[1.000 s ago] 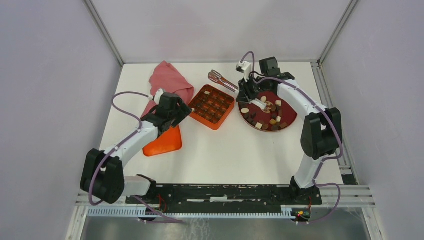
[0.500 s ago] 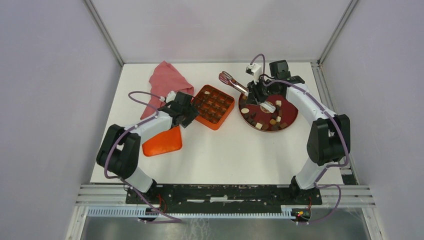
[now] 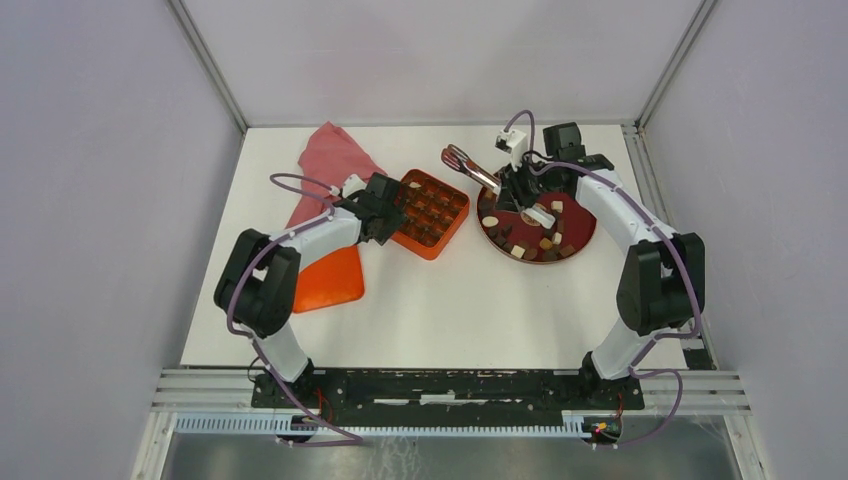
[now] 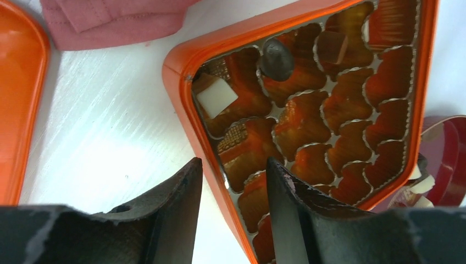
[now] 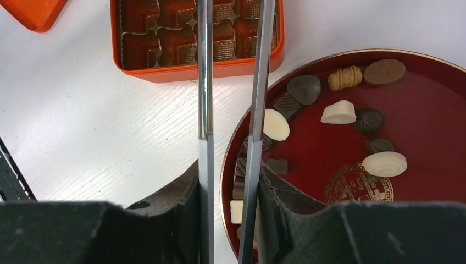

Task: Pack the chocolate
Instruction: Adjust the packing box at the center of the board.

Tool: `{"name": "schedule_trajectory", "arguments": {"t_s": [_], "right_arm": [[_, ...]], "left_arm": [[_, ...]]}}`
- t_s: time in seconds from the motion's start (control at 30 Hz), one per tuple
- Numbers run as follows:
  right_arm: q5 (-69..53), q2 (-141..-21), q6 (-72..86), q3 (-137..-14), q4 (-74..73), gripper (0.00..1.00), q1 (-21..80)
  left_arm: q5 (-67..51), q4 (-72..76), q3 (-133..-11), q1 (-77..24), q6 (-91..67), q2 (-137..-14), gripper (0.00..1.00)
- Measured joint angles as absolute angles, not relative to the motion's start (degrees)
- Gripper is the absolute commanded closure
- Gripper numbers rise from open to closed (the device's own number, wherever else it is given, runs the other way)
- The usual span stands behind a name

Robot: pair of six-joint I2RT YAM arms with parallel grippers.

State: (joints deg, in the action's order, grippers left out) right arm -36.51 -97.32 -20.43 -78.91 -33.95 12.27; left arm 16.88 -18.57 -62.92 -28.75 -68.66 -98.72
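At the left corner of the orange square gridded box [image 4: 181,104], the left gripper [image 4: 233,165] stands part-open astride the box wall, one jaw outside and one over the cells, holding nothing (a cream-white square piece [image 4: 217,96] and a dark round piece [image 4: 275,58] lie in cells nearby). Further right, the right gripper [image 5: 229,173] is clamped on silver metal tongs [image 5: 205,82] above the dark red round plate [image 5: 439,110], where most of the chocolate [image 5: 384,163] lies scattered

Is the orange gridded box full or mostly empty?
Mostly empty. The left wrist view shows a white chocolate and a dark round chocolate in the orange box; most other cells are bare.
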Motion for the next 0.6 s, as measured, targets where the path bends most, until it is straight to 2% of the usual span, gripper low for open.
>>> {"name": "schedule_trajectory", "arguments": {"t_s": [0.17,0.3,0.6], "right_arm": [[-37.3,-96.6,-20.3,-78.6,-33.9,0.62,11.3],[-37.5,-96.2,-20.2,-78.6,-33.9,0.62,10.7],[-37.7,-95.2,-20.2,-78.1,-33.9,0.62,9.8]], "left_arm": [[17.5,-21.1,-63.1,-29.4,-70.1,-99.6,0.49],[17.4,-22.0,-63.7,-29.6,-70.5,-101.5,0.68],[17.8,-25.9,-67.9,-29.6,-69.2,-103.7,0.94]]}}
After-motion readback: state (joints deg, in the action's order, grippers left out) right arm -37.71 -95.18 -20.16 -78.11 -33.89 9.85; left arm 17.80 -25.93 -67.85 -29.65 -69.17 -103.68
